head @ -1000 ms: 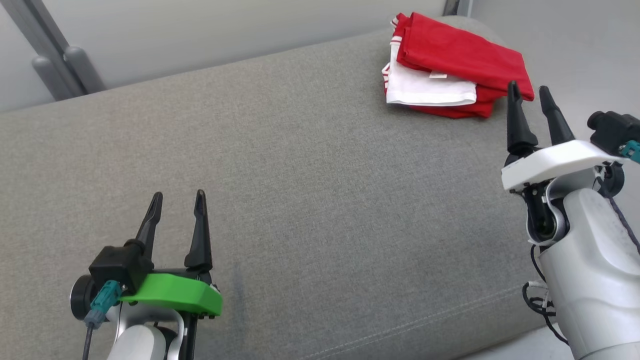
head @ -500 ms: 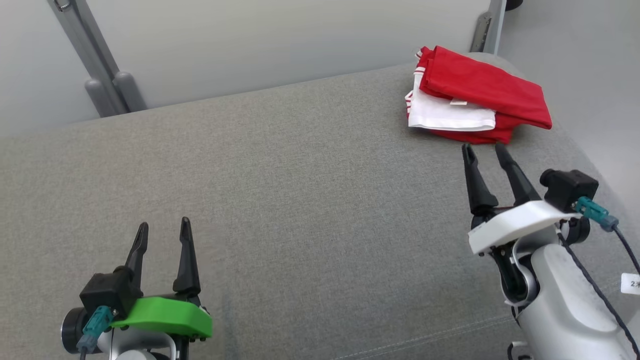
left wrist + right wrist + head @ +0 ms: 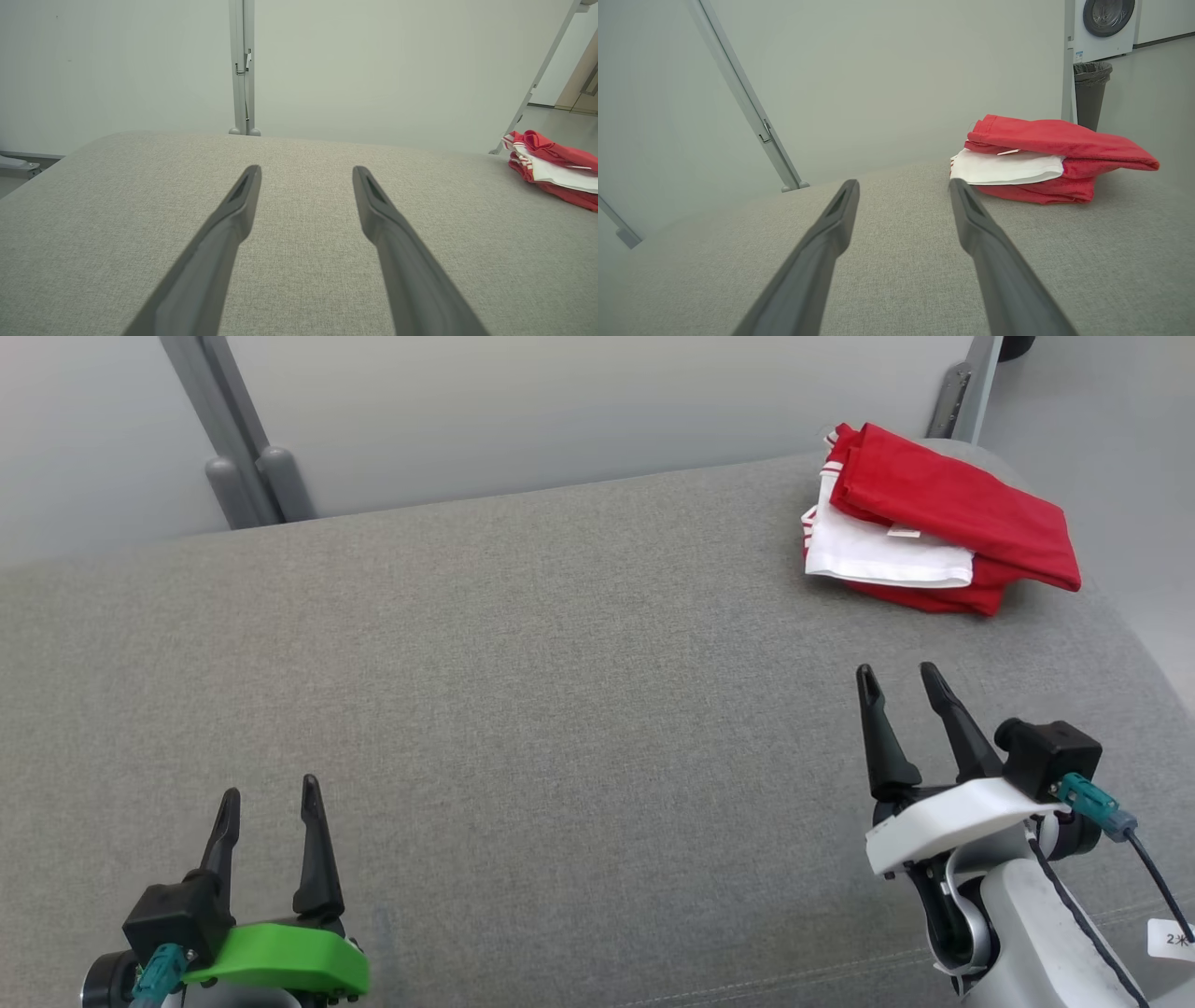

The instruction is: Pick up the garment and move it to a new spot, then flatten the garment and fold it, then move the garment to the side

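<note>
A wide grey fabric surface [image 3: 560,709] takes most of the head view. At its far right corner lies the garment [image 3: 962,509], folded into a thick bundle. It is bright red cloth above and below, with a white layer [image 3: 878,558] between and red-white stripes at the left edge. It may be a shirt or shorts; the folds hide which. The right gripper [image 3: 894,668] stands near the garment without touching it, its fingers spread and holding nothing. The left gripper [image 3: 269,787] is well apart at the near left, also spread wide and empty. A small white label [image 3: 904,532] sticks out from under the red top fold.
</note>
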Tool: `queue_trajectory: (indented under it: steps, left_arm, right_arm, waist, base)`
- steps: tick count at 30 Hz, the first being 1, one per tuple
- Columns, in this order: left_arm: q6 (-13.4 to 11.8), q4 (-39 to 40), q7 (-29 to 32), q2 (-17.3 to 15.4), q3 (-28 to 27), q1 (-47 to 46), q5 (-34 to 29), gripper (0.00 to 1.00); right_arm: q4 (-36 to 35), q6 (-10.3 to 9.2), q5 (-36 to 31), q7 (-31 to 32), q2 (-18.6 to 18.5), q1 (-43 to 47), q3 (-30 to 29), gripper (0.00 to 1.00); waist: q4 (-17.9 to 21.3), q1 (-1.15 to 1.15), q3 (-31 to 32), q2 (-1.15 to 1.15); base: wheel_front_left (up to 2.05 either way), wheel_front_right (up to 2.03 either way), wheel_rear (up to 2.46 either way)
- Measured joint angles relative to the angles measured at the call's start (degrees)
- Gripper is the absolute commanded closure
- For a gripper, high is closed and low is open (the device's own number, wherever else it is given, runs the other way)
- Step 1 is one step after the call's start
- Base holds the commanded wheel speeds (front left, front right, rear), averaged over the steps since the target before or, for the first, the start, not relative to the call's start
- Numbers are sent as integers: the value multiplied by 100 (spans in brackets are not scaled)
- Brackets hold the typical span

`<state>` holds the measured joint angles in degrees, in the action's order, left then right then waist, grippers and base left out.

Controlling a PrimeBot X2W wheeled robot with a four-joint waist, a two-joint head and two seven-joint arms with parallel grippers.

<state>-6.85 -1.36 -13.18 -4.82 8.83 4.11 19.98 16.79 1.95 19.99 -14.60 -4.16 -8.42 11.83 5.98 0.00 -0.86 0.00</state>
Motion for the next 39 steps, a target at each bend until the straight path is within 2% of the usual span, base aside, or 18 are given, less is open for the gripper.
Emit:
queue_trajectory:
  steps: [13, 26, 37, 38, 39]
  left_arm:
    - [-24, 19, -5, 26, -96, 94, -68, 0]
    - [-24, 33, -7, 40, -86, 94, -123, 0]
    - [-24, 51, -7, 40, -63, 98, -313, 0]
    - [-24, 14, -1, 44, -59, 99, -311, 100]
    - [-24, -55, 5, 55, -47, 107, -310, 100]
  right_arm:
    - [-416, -309, -108, 0, 57, 539, 166, 0]
    - [-744, -459, -132, 2, 60, 672, 186, 0]
    - [-953, -508, -141, 94, 60, 785, 197, 0]
    - [-927, -506, -140, 102, 64, 786, 198, 100]
    - [-867, -506, -140, 102, 67, 804, 203, 100]
  waist:
    - [-98, 0, -79, 0]
    - [-38, 0, -83, 0]
    - [-79, 0, -95, 0]
    - [-80, 0, -95, 0]
    - [-81, 0, -95, 0]
  base:
    - [0, 0, 0]
    - [0, 0, 0]
    - [0, 0, 0]
    - [0, 0, 0]
    - [0, 0, 0]
